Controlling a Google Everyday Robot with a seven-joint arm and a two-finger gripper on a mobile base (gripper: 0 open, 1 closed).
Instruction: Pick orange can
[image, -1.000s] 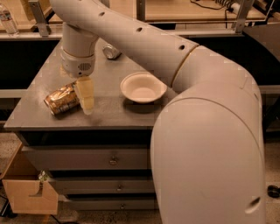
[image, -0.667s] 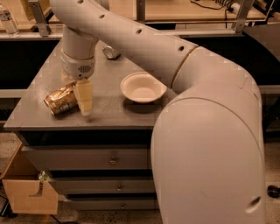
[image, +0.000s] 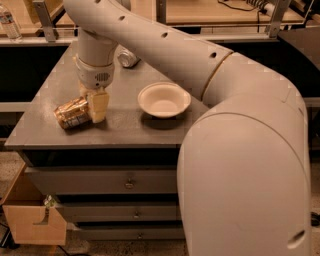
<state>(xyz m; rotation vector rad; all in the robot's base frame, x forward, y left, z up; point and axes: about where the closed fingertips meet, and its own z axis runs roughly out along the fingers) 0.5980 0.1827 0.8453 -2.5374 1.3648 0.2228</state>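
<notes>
Since the earlier frames we note almost no arm movement: the claw (image: 96, 111) stays low against the right end of the orange can (image: 71, 113). That can lies on its side on the tabletop (image: 125, 131), near the front edge. We cannot tell whether the claw is open or closed.

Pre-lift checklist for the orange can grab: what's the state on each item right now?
1. Tool at the orange can: ok, it sits against one end of the can.
2. Can upright: not ok, it lies on its side on the table.
3. Grip secured on the can: cannot tell.
4. Bowl clear of the tool: ok, well apart.
5. Silver can out of the way: ok, at the far side, behind the arm.
</notes>
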